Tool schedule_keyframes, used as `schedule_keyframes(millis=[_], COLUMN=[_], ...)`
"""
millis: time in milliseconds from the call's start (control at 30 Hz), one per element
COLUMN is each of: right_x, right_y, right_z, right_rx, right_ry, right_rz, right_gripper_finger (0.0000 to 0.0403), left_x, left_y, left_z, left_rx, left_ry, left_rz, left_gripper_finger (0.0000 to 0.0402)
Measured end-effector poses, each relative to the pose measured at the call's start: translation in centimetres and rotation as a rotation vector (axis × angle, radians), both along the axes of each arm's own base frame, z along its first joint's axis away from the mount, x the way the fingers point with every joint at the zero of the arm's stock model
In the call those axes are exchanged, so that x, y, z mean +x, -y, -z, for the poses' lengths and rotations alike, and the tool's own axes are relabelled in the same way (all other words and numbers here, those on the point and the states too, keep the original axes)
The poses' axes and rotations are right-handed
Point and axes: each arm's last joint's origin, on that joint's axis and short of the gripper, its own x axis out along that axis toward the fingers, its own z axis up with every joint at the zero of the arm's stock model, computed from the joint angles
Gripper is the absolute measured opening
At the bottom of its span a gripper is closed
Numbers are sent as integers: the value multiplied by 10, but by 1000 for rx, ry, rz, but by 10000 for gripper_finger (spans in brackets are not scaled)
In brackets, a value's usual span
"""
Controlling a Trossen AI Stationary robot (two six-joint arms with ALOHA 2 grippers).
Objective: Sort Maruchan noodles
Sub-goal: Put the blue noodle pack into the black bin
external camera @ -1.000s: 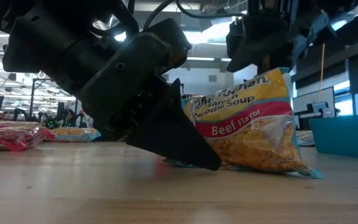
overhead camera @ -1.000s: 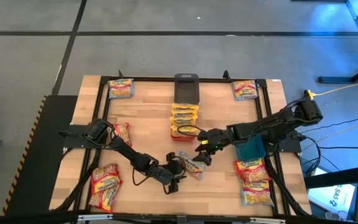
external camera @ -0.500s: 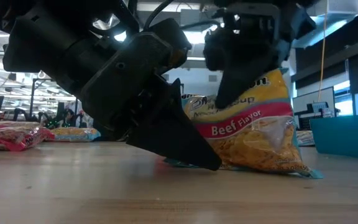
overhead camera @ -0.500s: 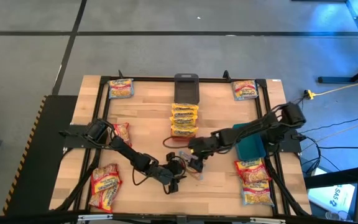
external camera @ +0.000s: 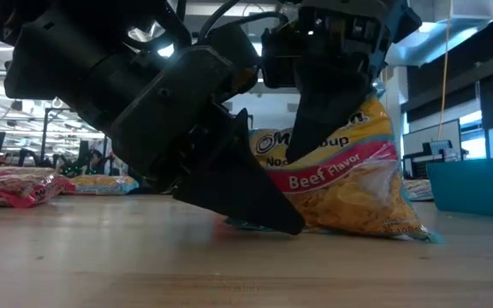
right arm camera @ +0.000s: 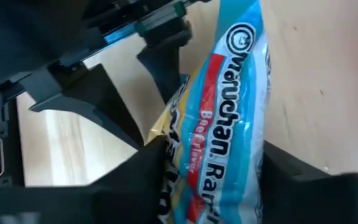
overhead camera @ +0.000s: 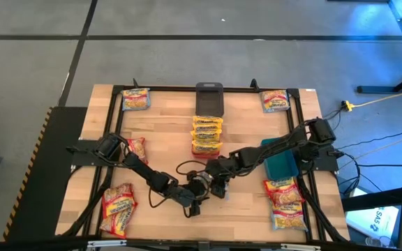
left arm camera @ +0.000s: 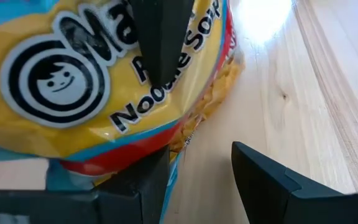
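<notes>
The right hand (external camera: pixel 328 128) straddles the upright yellow crinkly Beef ramen packet (external camera: pixel 349 175) from twelve o'clock, fingers narrowing around it, while the left hand (external camera: pixel 229 184) props its edge.

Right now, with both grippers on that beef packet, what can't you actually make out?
- High view: the Beef Flavor packet is covered by the left gripper and right gripper, so which one bears it is unclear.
- Low view: the packet's left edge sits behind the left gripper.
- Left wrist view: the packet fills the picture's upper left; its label is cut off.
- High view: flavours of the centre stack are too small to read.
</notes>
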Motion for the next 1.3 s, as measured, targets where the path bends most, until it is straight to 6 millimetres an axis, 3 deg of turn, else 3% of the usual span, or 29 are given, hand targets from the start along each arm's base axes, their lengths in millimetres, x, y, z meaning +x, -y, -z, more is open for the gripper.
schedule_keyframes(millis=[233,400,567,700,800,1033,1300], right_x=[-1,-9,-22,-34,-42,-55,-65], right_y=[1,4,9,18,32,83,155], right_z=[-4,-21,-49,-76,-96,-131,-149], right_rx=[-32,-89,-138,-168,-198,-300,-504], right_ry=[22,57,98,165,221,352,431], right_rz=[-19,-53,-83,-108,-91,-24,50], right_gripper_finger=[95,93,92,89,92,91,91], left_x=[-2,-12,-24,-38,-55,-93,-107], left_y=[2,1,6,3,-7,-46,-84], left_z=[-2,-18,-40,-45,-47,-67,-72], left_rx=[14,41,80,33,2,-27,-1], left_ry=[-19,-108,-136,-162,-155,106,185], left_rz=[42,100,148,289,321,194,54], left_gripper_finger=[170,170,170,170,170,170,170])
